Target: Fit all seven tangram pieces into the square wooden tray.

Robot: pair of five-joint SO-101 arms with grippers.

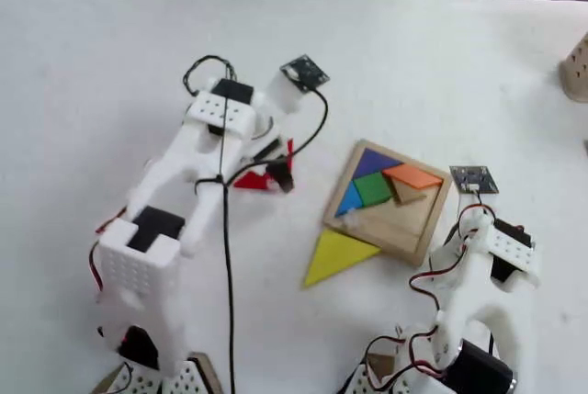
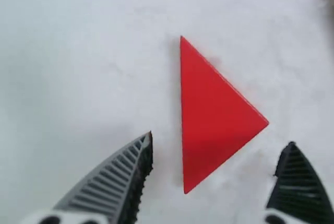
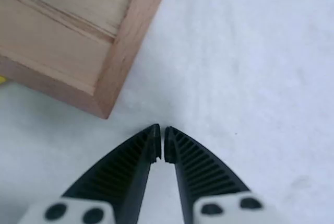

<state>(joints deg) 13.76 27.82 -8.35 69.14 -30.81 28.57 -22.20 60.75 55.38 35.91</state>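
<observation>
White table [image 1: 110, 63], your left gripper [image 2: 219, 139] has fingers spread either side of the red triangle [image 2: 209, 119], long edge running straight ahead; right gripper [image 3: 162, 128] is pressed together by the tray [image 3: 130, 41].

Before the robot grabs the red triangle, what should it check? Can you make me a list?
1. Left jaws open, one on each side of the red triangle: ok.
2. Red triangle lying flat on the table, nothing on it: ok.
3. Bare space in the wooden tray: ok.
4. Right jaws out of the way, shut, just off the tray's corner: ok.
5. All seven pieces found: cannot tell.
</observation>
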